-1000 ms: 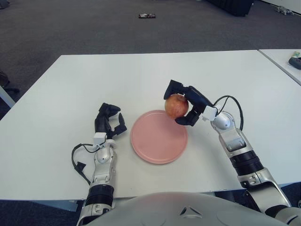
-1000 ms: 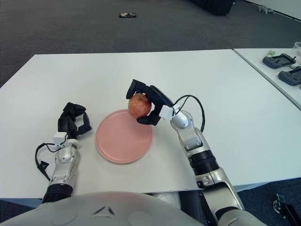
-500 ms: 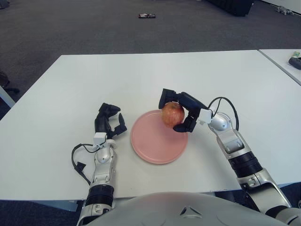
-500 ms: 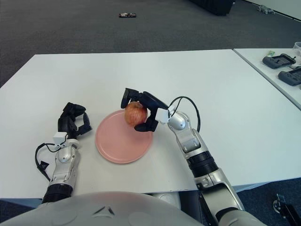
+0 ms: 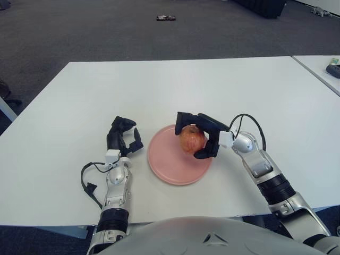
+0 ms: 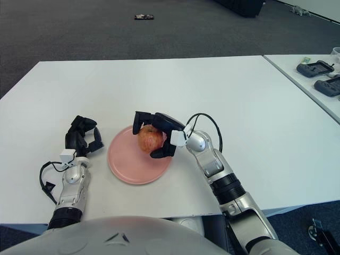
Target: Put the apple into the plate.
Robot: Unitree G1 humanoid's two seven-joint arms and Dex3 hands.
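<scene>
right hand (image 5: pixel 197 139) clamped on apple (image 5: pixel 192 140), over plate (image 5: pixel 172 164) (contact unclear) | left hand (image 5: pixel 123 139) curled, empty, on worktop (image 5: pixel 79 95) | risk: high release, roll-off

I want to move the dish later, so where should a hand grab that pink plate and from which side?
Grip the pink plate by its near-left rim, coming from the robot's left: it lies flat and shallow, and the right hand, holding the apple, occupies its right side. The left hand rests beside that edge.

White table (image 5: pixel 159 85); small dark object (image 5: pixel 166 17) on grey carpet; devices (image 6: pixel 319 69) on neighbouring table
</scene>
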